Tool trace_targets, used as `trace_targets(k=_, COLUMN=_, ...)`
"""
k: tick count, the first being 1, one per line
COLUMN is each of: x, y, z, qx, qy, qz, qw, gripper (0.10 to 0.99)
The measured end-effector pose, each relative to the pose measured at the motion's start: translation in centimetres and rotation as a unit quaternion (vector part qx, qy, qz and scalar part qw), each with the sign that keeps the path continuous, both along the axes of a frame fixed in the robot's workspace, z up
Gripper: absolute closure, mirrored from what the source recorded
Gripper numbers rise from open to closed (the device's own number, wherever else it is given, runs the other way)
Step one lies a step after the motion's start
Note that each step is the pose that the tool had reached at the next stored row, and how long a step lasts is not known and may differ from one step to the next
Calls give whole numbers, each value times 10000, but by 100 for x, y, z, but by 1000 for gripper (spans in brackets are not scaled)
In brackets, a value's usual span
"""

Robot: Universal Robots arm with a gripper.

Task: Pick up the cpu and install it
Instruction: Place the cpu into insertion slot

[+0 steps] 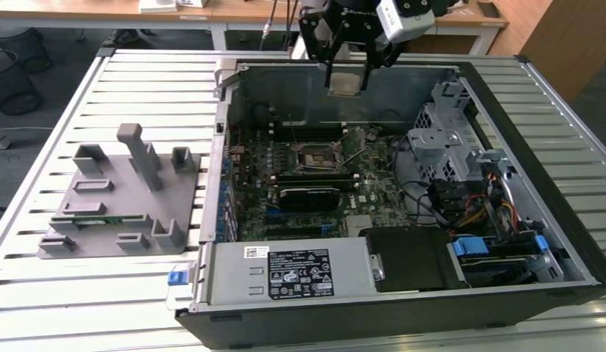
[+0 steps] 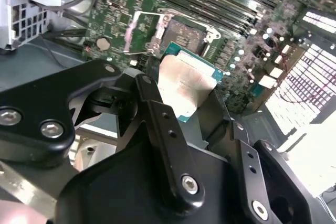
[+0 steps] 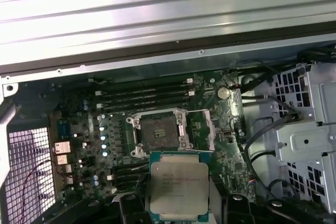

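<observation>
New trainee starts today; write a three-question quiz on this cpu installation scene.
1. True or false: the cpu is already seated in the socket.
2. What does the tool hold? A: a screwdriver; B: the cpu; C: nothing.
3. Fill in: the grey fixture lies to the exterior view's ___ of the computer case.
Key: 1 false; 2 B; 3 left.
</observation>
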State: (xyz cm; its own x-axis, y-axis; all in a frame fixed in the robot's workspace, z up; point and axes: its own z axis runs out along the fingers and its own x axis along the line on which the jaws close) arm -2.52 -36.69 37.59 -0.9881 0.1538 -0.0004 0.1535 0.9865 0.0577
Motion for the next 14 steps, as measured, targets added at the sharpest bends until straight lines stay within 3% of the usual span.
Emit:
trace_targets(k=6, x=-48, y=4, z=-11, qx=0, qy=0, qz=-345, qw=9994, gripper=549)
trace_targets(k=14, x=-49, y=6, z=-34, qx=0, qy=0, qz=-962, qw=9954, gripper=549)
